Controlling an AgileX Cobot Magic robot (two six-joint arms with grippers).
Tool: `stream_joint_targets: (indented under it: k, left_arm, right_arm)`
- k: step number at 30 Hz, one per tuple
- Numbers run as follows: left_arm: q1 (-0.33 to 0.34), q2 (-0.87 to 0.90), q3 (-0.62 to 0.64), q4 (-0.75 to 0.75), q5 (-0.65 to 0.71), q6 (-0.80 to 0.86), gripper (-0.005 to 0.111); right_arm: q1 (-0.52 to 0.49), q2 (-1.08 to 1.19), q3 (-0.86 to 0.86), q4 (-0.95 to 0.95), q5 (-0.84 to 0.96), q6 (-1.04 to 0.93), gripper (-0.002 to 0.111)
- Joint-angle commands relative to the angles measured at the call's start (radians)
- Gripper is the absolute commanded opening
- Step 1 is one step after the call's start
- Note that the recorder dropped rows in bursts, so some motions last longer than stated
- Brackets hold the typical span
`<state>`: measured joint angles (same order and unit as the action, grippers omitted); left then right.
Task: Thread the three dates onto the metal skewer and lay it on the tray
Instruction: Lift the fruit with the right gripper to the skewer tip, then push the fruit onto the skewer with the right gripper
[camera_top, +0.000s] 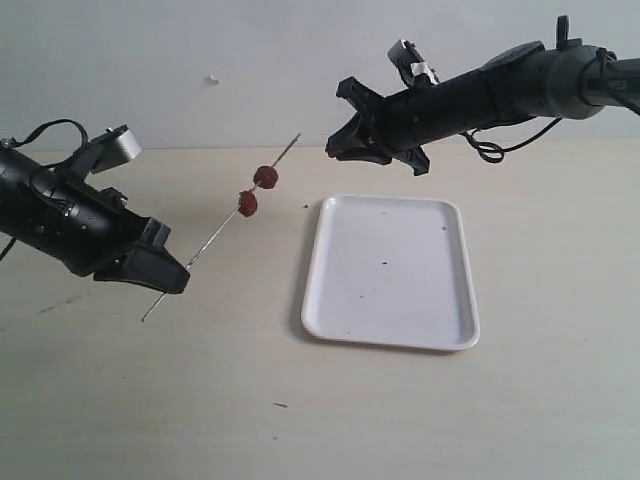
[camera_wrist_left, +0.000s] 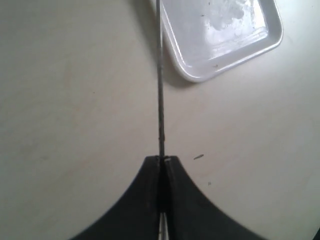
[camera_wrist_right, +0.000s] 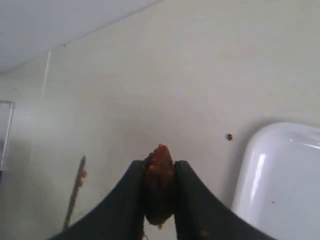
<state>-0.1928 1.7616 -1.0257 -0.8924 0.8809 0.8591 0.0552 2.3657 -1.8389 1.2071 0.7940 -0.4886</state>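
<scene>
Pale table (camera_top: 100, 400), white wall (camera_top: 200, 40): left of the tray (camera_top: 390, 345), the left gripper (camera_top: 165, 275) pinches the skewer (camera_top: 215, 235) low down, two dates (camera_top: 266, 177) threaded on it in mid-air. Near the tray's far left corner the right gripper (camera_top: 340, 148) clamps the third date (camera_wrist_right: 159, 195). Likely soft, sticky and light, it suits a side grip; the thin skewer looks stiff, slippery. No writing is legible

The skewer (camera_top: 215, 235), slanting up from the left gripper (camera_top: 180, 280) with two dates (camera_top: 266, 177) threaded on it, bars the air left of the tray (camera_top: 390, 330). The right gripper (camera_top: 335, 148), clamped on a third date (camera_wrist_right: 159, 185), hangs near the tray's far left corner. The tray's near and right sides lie open, as does the table (camera_top: 300, 420) in front.
</scene>
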Motion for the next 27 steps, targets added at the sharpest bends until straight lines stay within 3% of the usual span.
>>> stream_joint_targets:
  k: [1, 12, 27]
  left_arm:
    - [-0.051, -0.005, 0.004, -0.024, -0.029, 0.0, 0.0]
    - [-0.056, 0.049, 0.004, -0.047, -0.091, 0.006, 0.0]
    - [-0.056, 0.049, 0.004, -0.082, -0.076, 0.05, 0.0]
  right_arm:
    - [-0.003, -0.008, 0.006, 0.118, 0.004, -0.015, 0.018]
    - [0.003, -0.008, 0.006, 0.203, 0.002, -0.015, 0.018]
    - [0.003, -0.008, 0.006, 0.195, -0.045, -0.021, 0.018]
